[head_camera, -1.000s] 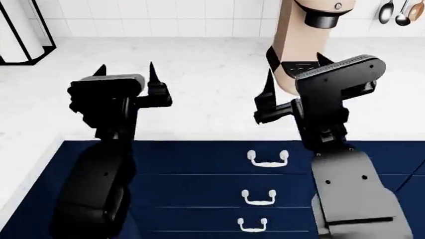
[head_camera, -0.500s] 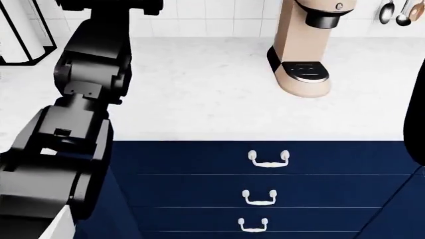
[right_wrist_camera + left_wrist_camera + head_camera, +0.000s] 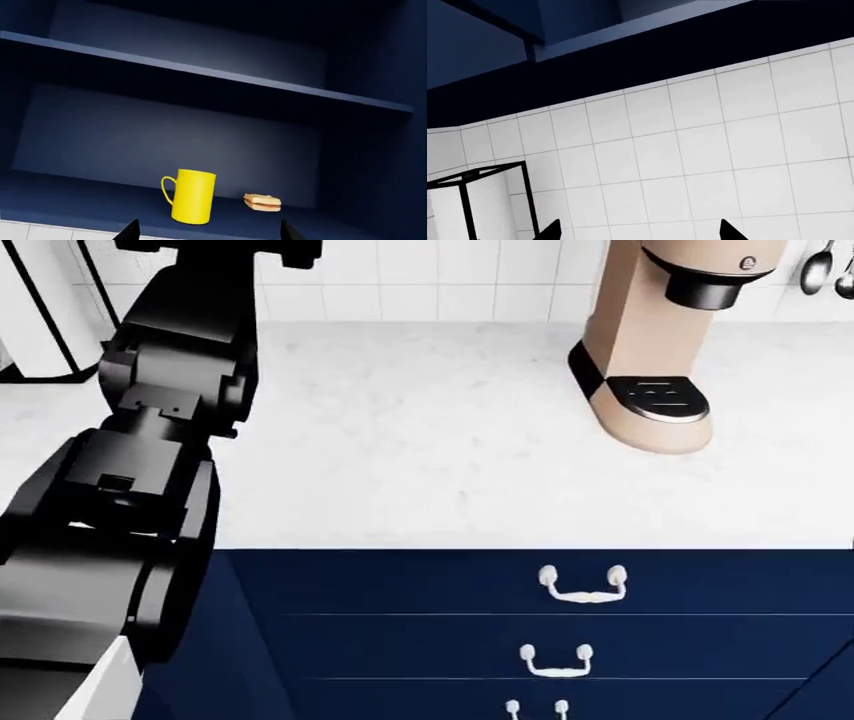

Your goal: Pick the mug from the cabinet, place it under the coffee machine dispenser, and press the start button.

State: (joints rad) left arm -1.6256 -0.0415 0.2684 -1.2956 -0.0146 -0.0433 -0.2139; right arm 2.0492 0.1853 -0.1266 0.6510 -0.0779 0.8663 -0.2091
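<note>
The bright yellow mug (image 3: 192, 196) stands upright on the lower shelf (image 3: 80, 202) of the open dark-blue cabinet, handle to one side. My right gripper (image 3: 210, 235) is open, short of the shelf, its two tips framing the mug from a distance. The left gripper (image 3: 640, 235) is open too, facing the white tiled wall under the cabinet with nothing between its tips. In the head view the beige coffee machine (image 3: 638, 340) stands on the counter with its black dispenser (image 3: 721, 285) above the round drip tray (image 3: 661, 398). A small round button (image 3: 745, 263) sits on the machine's head. The tray is bare.
A small sandwich (image 3: 262, 202) lies on the shelf beside the mug. A second shelf (image 3: 200, 72) runs above. A black-framed white rack (image 3: 40, 310) stands at the counter's back left. Utensils (image 3: 817, 265) hang by the machine. Navy drawers with white handles (image 3: 583, 585) lie below the counter.
Both arms have risen from in front of the counter: the left arm now towers at the head view's left, the right has left that view. The head view shifted, so the machine sits further right.
</note>
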